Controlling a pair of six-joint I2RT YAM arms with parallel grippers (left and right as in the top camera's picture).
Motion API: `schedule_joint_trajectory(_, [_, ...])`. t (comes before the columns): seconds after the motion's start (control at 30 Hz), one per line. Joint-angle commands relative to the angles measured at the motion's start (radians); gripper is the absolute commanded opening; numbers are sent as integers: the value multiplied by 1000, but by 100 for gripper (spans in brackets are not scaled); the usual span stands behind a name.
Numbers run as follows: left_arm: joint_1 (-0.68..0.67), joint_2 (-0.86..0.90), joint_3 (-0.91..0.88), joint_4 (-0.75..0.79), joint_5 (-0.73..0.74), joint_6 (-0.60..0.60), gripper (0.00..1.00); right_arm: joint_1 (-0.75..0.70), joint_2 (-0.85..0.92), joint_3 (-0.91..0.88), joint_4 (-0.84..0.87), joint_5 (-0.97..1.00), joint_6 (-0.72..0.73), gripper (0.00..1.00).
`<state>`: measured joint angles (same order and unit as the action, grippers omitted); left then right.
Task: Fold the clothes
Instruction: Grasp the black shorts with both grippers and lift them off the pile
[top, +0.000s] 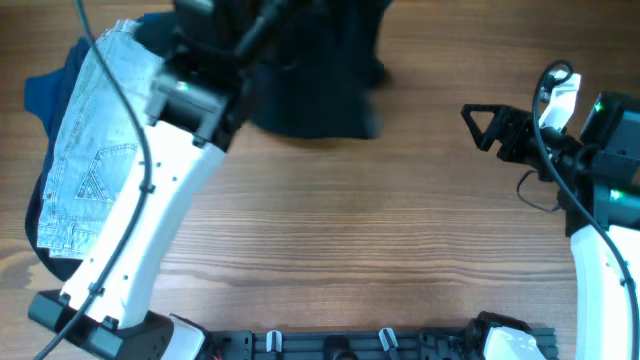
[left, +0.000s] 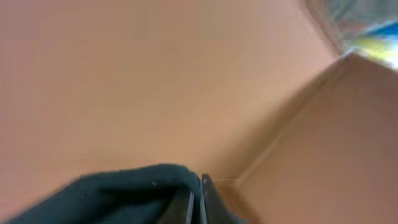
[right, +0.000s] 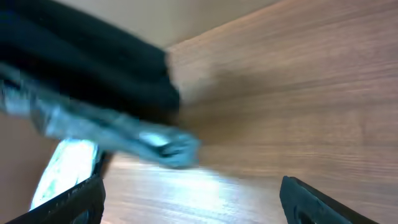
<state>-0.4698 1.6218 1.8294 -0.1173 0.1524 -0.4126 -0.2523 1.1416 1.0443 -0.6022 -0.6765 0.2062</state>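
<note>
Left gripper (left: 200, 200): clenched, its two fingers pressed together on a fold of the black shorts (left: 134, 193), seen in the left wrist view.
Right gripper (top: 478, 128): released, jaws spread wide with nothing between them; it sits over bare wood at the right side, well apart from all the garments.
Black shorts (top: 320, 85): hanging from the left gripper, lifted well above the table (top: 380, 230), just beside the left arm's wrist.
Waistband lining (right: 124, 134): a pale grey strip along the lower edge of the black cloth, blurred in the right wrist view.
Denim shorts (top: 90, 160): light blue, lying flat and lengthwise at the left edge, partly under the left arm.
Blue top (top: 45, 92): darker blue, showing from beneath the far left side of the denim shorts.
Table: brown wood grain, bare between the two arms.
</note>
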Motion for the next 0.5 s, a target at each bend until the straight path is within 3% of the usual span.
schedule_joint_trajectory(0.0, [-48, -1, 21, 93, -121, -46, 4, 0, 16, -6, 0, -83, -24, 91])
schedule_joint_trajectory(0.2, [-49, -1, 21, 99, -121, -45, 4, 0, 155, -61, 18, -161, -24, 88])
schedule_joint_trajectory(0.47, [-50, -1, 21, 92, -116, -46, 4, 30, 355, -85, 177, -238, -5, 80])
